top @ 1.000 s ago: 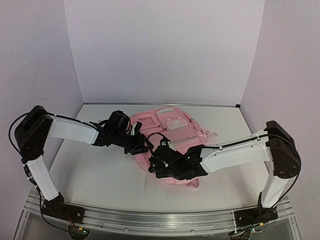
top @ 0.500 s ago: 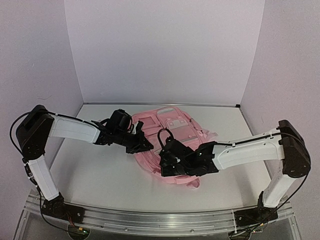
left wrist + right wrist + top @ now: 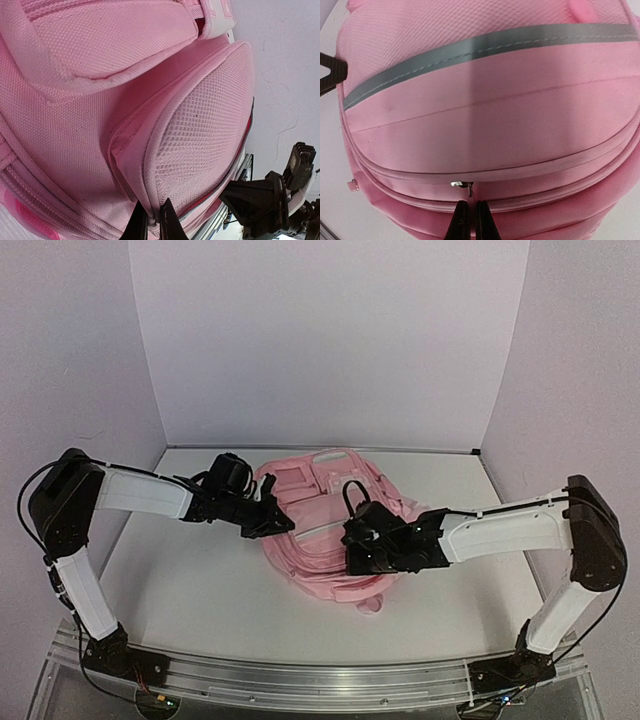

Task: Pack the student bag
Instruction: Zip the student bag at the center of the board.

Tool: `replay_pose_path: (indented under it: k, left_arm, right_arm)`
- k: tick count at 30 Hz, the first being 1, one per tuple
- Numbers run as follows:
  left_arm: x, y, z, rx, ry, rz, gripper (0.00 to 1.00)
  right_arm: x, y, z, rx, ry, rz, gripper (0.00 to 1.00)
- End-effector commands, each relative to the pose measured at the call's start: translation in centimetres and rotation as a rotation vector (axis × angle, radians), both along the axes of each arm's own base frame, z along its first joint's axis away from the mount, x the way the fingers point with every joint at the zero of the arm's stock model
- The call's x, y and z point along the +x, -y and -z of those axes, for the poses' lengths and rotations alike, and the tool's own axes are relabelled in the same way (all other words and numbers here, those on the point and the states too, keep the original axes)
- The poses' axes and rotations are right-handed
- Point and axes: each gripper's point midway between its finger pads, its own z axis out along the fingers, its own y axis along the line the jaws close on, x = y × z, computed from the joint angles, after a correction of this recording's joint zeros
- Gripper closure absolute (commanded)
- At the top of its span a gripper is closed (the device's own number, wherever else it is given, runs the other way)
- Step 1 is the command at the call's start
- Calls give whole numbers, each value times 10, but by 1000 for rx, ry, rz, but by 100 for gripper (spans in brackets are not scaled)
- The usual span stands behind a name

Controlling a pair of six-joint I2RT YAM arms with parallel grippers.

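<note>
Nearest, along the front edge: a ribbed aluminium rail (image 3: 320,682) carrying both arm bases. Beyond it, a white tabletop (image 3: 190,590). Lying about mid-table, slightly right of centre, a large soft pink fabric backpack (image 3: 315,565), one rounded end toward the rail.

On the backpack's near right part, the right gripper (image 3: 470,220), brought in from the right on the white-and-black right arm (image 3: 510,530). Fingers pressed together, tips side by side with barely a sliver between, set against a pink zip band. Just above the tips in the right wrist view, a small silver zip slider (image 3: 462,184) on a curved zip track. Cannot tell whether pinched on the slider's pull tab or merely touching the fabric below it. Higher on the same panel, a pale grey reflective strip (image 3: 470,52) running across.

A little farther back, at the backpack's left side, the left gripper (image 3: 151,220), on the white-and-black left arm (image 3: 140,492) stretched in from the left. Jaws almost closed, clamped on a thin pink piped seam at the edge of a pink mesh side pocket (image 3: 200,130). Above that pocket in the left wrist view, a padded pink fabric flap (image 3: 110,40).

On the backpack's far half, small pink pockets and a paler patch. Behind everything, plain lilac walls (image 3: 330,340) on three sides.
</note>
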Motion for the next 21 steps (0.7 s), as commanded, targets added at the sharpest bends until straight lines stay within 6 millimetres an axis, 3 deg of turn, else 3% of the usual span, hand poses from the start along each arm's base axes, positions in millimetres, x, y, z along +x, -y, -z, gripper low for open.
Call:
replay_pose_path:
  k: [1,6,8,11,17,19,21]
  left_arm:
    - [31,-38,-11,132,137,-57,100]
    - [43,-69,-14,230,209,-71,100]
    - [47,-80,-20,250,233,-74,100]
    - [47,-80,-37,263,293,-18,99]
    - [37,-72,-91,282,487,85,61]
    - [27,-61,-108,279,566,126,51]
    - [12,-41,-119,260,643,198,46]
  right_arm:
    - [27,38,-10,-102,75,78,100]
    - [50,48,-20,-126,115,109,100]
    - [56,42,-28,-113,123,92,100]
    - [55,25,-36,-79,115,18,100]
    - [44,1,-56,45,123,-118,100]
    - [41,2,-56,50,122,-124,100]
    - [39,3,-53,54,119,-131,100]
